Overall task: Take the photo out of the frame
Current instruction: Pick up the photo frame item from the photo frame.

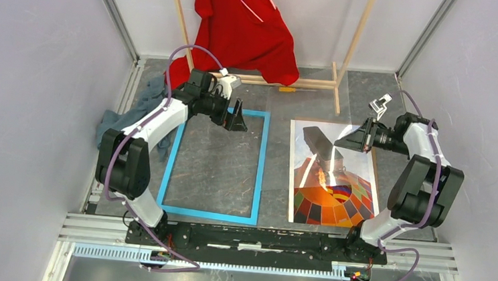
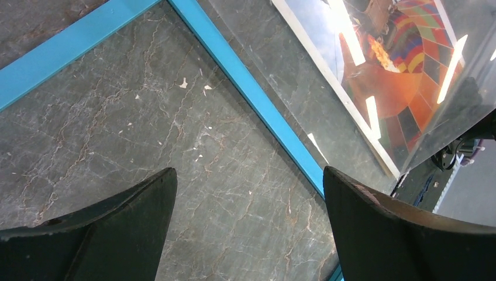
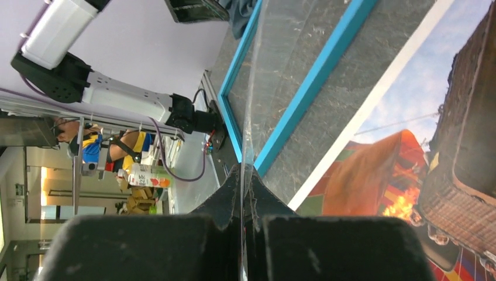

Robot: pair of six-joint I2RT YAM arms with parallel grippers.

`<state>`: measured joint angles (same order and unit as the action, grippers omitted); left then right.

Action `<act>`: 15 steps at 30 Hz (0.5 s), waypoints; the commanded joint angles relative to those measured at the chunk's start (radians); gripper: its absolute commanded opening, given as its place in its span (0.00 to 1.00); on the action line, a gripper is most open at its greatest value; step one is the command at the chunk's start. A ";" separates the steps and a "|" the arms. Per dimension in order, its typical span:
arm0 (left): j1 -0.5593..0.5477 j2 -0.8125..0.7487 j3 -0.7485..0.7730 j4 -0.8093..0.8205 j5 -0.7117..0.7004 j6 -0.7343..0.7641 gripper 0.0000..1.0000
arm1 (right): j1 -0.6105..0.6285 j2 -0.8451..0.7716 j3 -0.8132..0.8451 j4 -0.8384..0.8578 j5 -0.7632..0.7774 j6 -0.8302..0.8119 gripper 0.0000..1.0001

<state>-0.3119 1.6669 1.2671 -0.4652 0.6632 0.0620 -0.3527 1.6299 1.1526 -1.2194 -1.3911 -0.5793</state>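
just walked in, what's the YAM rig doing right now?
The blue frame lies empty on the table. The balloon photo lies flat to its right, already out. The right gripper is pinched shut on the edge of a clear pane, holding it up off the table over the photo. The left gripper is open above the frame's far right corner, holding nothing.

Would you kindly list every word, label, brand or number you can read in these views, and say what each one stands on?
No text can be read.
The photo: picture only, no lettering seen.
The frame: plain blue, no markings seen.
Colourful box in the room beyond, right wrist view: any print is too blurred to read.
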 commanded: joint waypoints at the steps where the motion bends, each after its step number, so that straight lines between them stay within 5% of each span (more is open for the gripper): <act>1: -0.002 -0.014 -0.017 0.046 0.007 0.046 1.00 | 0.018 -0.067 0.020 0.112 -0.115 0.135 0.00; 9: -0.002 -0.024 -0.027 0.048 0.003 0.050 1.00 | 0.125 -0.067 -0.060 0.201 -0.070 0.163 0.00; 15: -0.002 -0.029 -0.044 0.057 0.003 0.055 1.00 | 0.129 0.059 -0.068 0.056 -0.011 -0.052 0.00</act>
<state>-0.3119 1.6669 1.2350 -0.4473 0.6594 0.0780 -0.2195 1.6173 1.0859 -1.0809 -1.4128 -0.4839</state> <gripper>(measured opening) 0.995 0.009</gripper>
